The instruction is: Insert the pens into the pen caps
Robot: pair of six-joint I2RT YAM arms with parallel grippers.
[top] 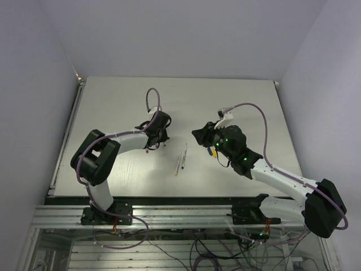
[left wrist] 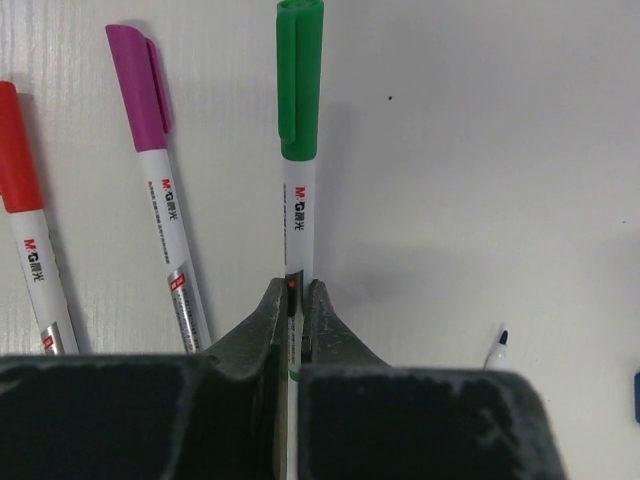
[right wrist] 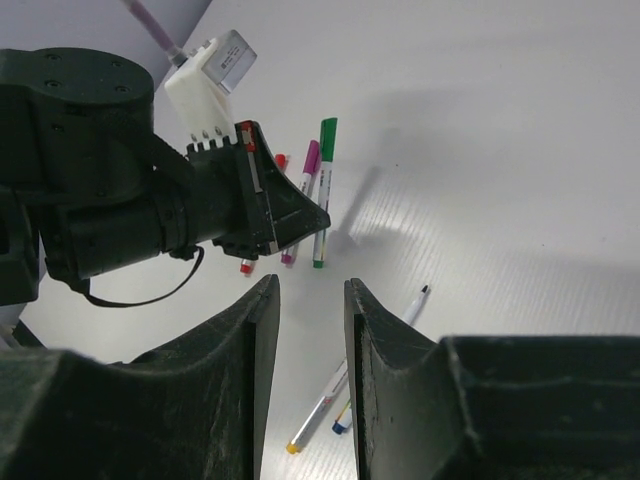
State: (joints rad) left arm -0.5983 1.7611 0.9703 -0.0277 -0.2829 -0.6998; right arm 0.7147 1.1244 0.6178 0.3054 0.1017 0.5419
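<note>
Clearly the left gripper [left wrist: 296,294] is clenched on the white barrel of the slim marker pen with the green plastic cap [left wrist: 298,110], low over the white table [left wrist: 480,150] and just beside the magenta-capped pen [left wrist: 160,180] and the red-capped pen [left wrist: 25,230]. Whether it rests on the surface I cannot tell. All three wear their caps, so this looks like the set-down. Lay it flat and parallel to its neighbours, part the fingers only a little, then rise straight up so nothing rolls. The right gripper [right wrist: 312,295] hovers with its jaws slightly apart and nothing between them, above an uncapped black-tipped pen [right wrist: 414,305] and a second thin pen [right wrist: 320,405] with a yellow end, both apart from the capped row and, I judge, not yet done.
</note>
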